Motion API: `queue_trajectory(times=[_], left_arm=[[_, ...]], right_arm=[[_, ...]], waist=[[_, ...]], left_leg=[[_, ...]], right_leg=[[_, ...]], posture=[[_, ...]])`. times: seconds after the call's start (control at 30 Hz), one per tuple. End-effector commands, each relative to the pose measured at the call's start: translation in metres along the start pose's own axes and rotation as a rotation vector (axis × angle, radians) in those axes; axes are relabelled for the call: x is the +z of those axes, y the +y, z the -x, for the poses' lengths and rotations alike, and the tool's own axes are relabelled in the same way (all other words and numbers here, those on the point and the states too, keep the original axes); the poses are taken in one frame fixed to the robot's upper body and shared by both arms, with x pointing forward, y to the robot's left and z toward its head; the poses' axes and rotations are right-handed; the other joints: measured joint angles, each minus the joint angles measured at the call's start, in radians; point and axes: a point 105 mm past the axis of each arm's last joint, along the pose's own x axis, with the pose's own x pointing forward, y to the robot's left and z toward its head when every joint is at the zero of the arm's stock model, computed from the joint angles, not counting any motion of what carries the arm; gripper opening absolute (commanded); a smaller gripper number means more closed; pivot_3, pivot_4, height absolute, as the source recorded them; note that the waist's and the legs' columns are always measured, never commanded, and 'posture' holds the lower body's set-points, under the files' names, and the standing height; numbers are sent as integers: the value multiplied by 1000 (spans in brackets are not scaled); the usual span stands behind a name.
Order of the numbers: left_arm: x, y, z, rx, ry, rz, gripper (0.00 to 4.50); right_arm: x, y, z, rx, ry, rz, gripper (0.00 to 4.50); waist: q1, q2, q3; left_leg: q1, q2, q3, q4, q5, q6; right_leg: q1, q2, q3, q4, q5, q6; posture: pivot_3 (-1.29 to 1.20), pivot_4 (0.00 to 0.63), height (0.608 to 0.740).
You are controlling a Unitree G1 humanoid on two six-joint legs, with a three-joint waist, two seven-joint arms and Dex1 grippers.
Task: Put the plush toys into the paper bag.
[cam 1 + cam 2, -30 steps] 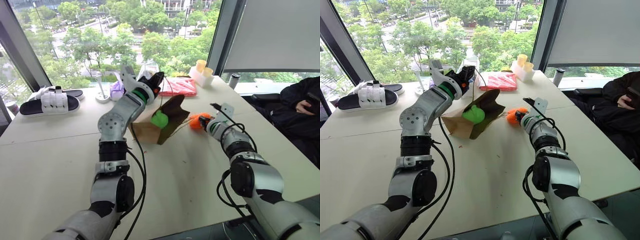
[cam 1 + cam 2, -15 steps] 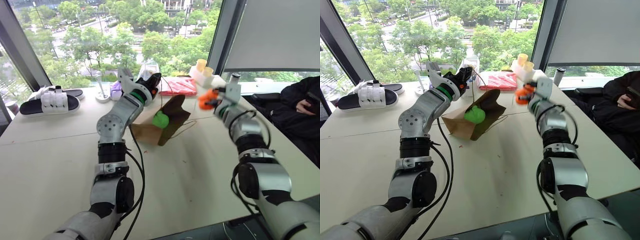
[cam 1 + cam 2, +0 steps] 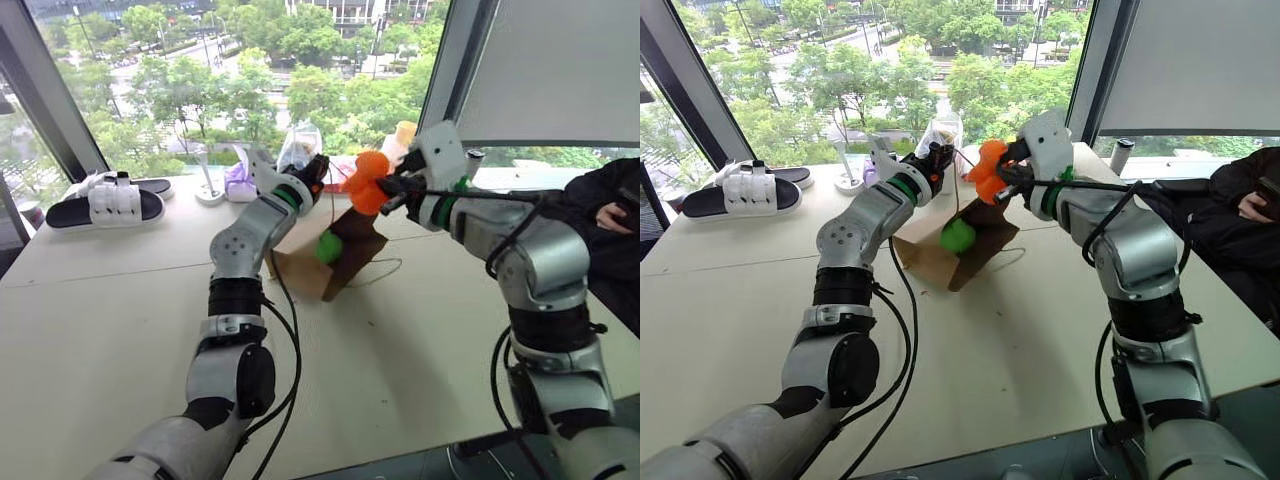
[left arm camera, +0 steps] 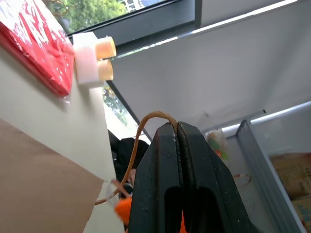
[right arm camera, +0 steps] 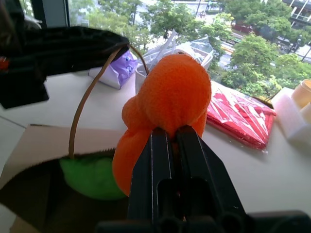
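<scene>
Head views, right gripper: we see the right gripper [image 3: 1006, 172] raised above the counter [image 3: 740, 290], pinching the orange plush toy [image 3: 989, 170] just over the mouth of the paper bag [image 3: 958, 250].
Head views, left gripper: we see the left gripper [image 3: 941, 158] pressed together on the bag's thin loop handle [image 3: 957, 195], lifting that side.
Head views, bag: it lies on the counter with its dark mouth open; the green plush toy [image 3: 958, 235] sits inside it.
Head views, surroundings: white sandals [image 3: 108, 200], a purple pouch [image 3: 238, 181], a clear plastic bag [image 3: 299, 148] and a red packet [image 5: 240, 119] lie near the window; a seated person [image 3: 1245, 215] is at the counter's right.
Left wrist view: we see the fingers [image 4: 165, 170] closed flat together, the handle looping over their tips, brown paper beside them.
Right wrist view: we see the fingers [image 5: 160, 160] nipping the orange toy's lower part; the green toy lies below in the bag's opening.
</scene>
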Motion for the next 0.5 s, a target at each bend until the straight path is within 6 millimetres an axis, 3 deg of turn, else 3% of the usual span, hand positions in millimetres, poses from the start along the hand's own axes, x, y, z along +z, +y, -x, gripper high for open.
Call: queue_trajectory(times=[0.03, 0.23, 0.37, 0.5], left_arm=[[7, -18, -2, -61, -26, -8, 0], [5, -17, -2, -61, -20, -12, 0], [2, -16, -2, -59, -9, -8, 0], [-4, -17, -3, -64, 8, 1, 0]], right_arm=[[16, -2, 14, -33, -40, 57, 18], [11, -20, 35, -131, 19, 95, 18], [10, -12, 40, -97, 21, 62, 18], [-1, -4, 31, -77, 35, 23, 18]], waist=[[-1, 0, 0], [3, 0, 0], [2, 0, 0], [0, 0, 0]], left_leg=[[0, 0, 0, 0, 0, 0], [0, 0, 0, 0, 0, 0], [0, 0, 0, 0, 0, 0], [1, 0, 1, 0, 0, 0]], right_leg=[[0, 0, 0, 0, 0, 0], [0, 0, 0, 0, 0, 0], [0, 0, 0, 0, 0, 0], [0, 0, 0, 0, 0, 0]], posture=[[0, 150, 740], [0, 150, 740], [0, 150, 740], [0, 150, 740]])
